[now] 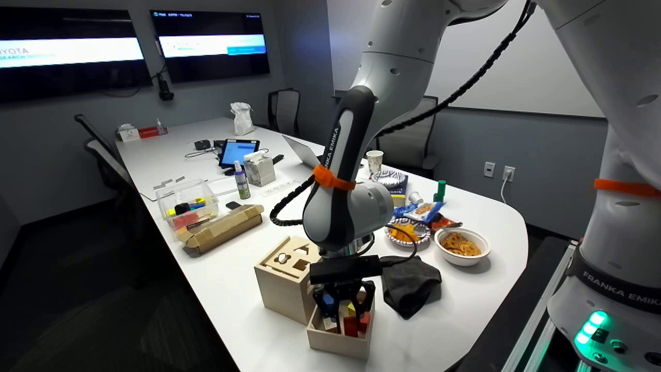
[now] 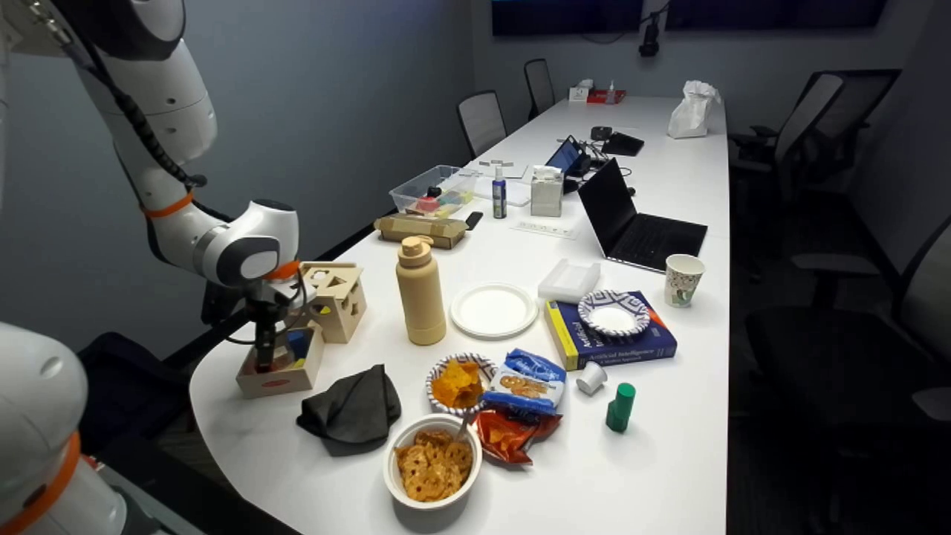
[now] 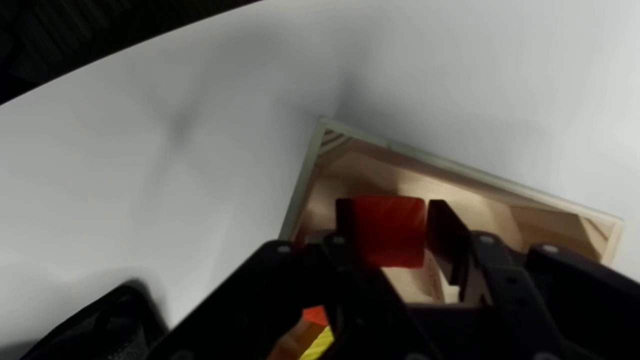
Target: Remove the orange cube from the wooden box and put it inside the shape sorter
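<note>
The wooden box point(image 1: 338, 345), also in an exterior view point(image 2: 278, 384) and the wrist view point(image 3: 450, 166), holds several blocks. My gripper point(image 1: 349, 328) points down into it. In the wrist view the gripper point(image 3: 387, 220) has its fingers on both sides of a red cube-shaped block point(image 3: 392, 232). The block lies against the left finger, and a thin gap shows at the right finger. An orange-red patch point(image 3: 315, 315) peeks out at lower left; I cannot tell whether it is the orange cube. The shape sorter point(image 1: 283, 292) stands beside the box, also in an exterior view point(image 2: 345, 310).
A blue block point(image 2: 298, 342) and a yellow block point(image 1: 352, 309) are in the box. A black cloth point(image 1: 410, 284) lies near the box. A tan bottle point(image 2: 421, 297), a bowl of snacks point(image 1: 461, 248) and a cardboard box point(image 1: 224, 227) stand farther off.
</note>
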Robot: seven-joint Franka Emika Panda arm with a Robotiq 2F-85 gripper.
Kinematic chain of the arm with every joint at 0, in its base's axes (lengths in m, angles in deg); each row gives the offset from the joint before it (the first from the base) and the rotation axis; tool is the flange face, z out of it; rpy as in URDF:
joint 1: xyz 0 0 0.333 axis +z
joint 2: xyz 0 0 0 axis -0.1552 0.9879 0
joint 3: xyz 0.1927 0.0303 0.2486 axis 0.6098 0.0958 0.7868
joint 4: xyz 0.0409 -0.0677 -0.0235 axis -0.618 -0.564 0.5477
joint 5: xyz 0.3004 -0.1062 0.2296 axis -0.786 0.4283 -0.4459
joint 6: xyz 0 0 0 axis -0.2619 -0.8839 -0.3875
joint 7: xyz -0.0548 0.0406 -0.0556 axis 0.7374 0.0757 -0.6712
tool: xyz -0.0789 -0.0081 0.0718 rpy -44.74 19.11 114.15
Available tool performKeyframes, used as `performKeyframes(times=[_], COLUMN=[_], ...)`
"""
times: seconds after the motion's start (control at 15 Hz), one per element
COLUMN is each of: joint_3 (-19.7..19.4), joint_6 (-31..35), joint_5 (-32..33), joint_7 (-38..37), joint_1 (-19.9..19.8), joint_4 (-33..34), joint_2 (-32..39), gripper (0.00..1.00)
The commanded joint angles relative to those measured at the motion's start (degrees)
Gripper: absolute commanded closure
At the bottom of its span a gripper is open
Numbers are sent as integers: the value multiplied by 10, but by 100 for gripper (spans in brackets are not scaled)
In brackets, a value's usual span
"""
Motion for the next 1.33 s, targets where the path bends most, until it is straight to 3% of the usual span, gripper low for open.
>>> performKeyframes(times=[0.0,0.27,0.73,1.27], joint_3=[-1,-3,-19,-36], joint_6=[-14,-20,-84,-206], joint_5=[-2,-1,15,59], joint_7=[4,1,-14,-68], joint_1=[-4,-4,-2,-10], joint_4=[11,-7,-53,-1], joint_2=[5,-18,-123,-225], gripper=[89,92,92,92])
